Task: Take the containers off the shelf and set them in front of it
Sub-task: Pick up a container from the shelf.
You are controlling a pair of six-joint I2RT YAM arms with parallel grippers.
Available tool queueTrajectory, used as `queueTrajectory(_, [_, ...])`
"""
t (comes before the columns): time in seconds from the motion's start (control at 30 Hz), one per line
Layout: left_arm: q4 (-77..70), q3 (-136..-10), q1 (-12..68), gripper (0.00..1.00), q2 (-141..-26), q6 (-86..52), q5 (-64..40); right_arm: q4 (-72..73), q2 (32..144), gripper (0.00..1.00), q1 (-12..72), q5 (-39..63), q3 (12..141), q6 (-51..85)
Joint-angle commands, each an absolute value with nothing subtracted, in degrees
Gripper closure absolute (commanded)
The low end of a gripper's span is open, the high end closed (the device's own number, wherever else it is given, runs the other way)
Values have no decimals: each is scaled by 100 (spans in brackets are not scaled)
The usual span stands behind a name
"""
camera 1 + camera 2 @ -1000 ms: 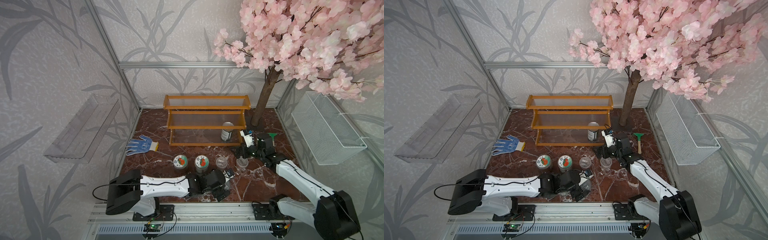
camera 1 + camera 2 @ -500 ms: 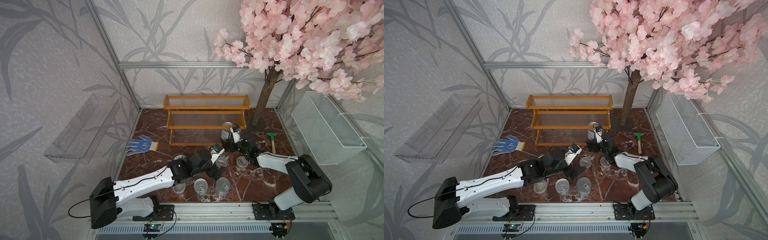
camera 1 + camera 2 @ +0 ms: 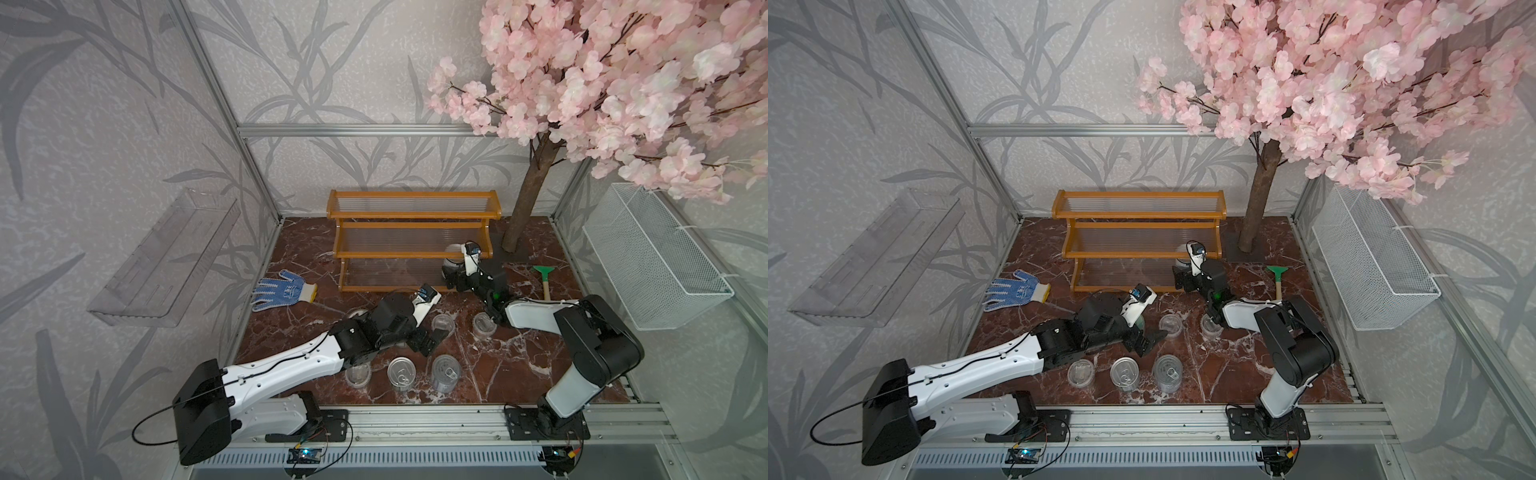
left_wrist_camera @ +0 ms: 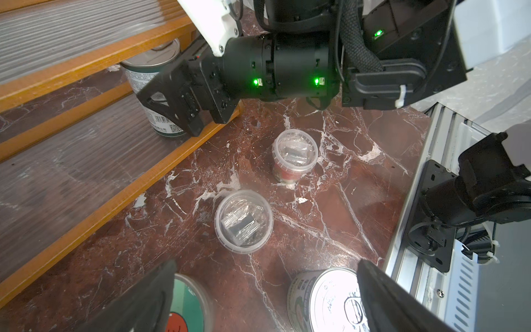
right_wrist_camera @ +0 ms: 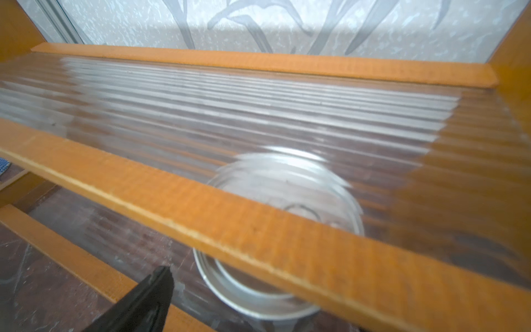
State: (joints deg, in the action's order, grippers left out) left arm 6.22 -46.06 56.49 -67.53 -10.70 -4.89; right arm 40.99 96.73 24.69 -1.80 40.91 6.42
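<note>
The shelf [image 3: 411,216] [image 3: 1140,214] stands at the back; in both top views one silver can [image 3: 452,251] [image 3: 1182,258] is left on its lowest tier, far right. My right gripper [image 3: 449,272] [image 3: 1181,277] is open at that can, one finger [image 4: 172,109] crossing its label [image 4: 146,72]. The right wrist view shows the can [image 5: 253,276] under the middle rail. My left gripper [image 3: 428,336] [image 4: 265,290] hangs open above the floor. Before it stand two clear cups [image 4: 243,221] [image 4: 295,155], a can [image 4: 324,299] and a jar lid [image 4: 186,304]. A third cup [image 3: 358,374] and two cans [image 3: 401,372] [image 3: 445,372] line the front.
A blue-and-white glove [image 3: 284,291] lies left of the shelf. A green-headed scraper [image 3: 543,278] lies behind my right arm. The tree trunk [image 3: 525,195] rises behind the shelf's right end. A wire basket [image 3: 652,257] and a clear wall shelf [image 3: 166,257] hang on the side walls.
My left arm swung from the front edge toward the middle, uncovering the front cans and cup. My right gripper moved from the floor cups to the can on the lowest tier.
</note>
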Motion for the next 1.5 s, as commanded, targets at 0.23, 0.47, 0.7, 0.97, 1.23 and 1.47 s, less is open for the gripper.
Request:
queueTrajectory(0.23, [318,-4448,5609,0,-6680,-1193,-626,4455,10029,2,2462,-600,4467,460])
queueTrajectory(0.47, [262,-4378,5607,0,-6699,-1235,-673,5252,10314,2,2531,-966,4455,460])
queueTrajectory(0.7, [302,-4299,5607,0,-6667,-1168,-666,5626,10573,2,2585,-1343,4456,460])
queueTrajectory(0.97, [352,-4222,5607,0,-6627,-1152,-692,5801,10853,2,2610,-1357,4632,460])
queueTrajectory(1.23, [387,-4113,5608,0,-6486,-1187,-645,5853,10859,24,2602,-1181,4649,836])
queueTrajectory(1.47, [427,-4124,5607,0,-6486,-1160,-612,5889,10617,32,2602,-974,4379,688])
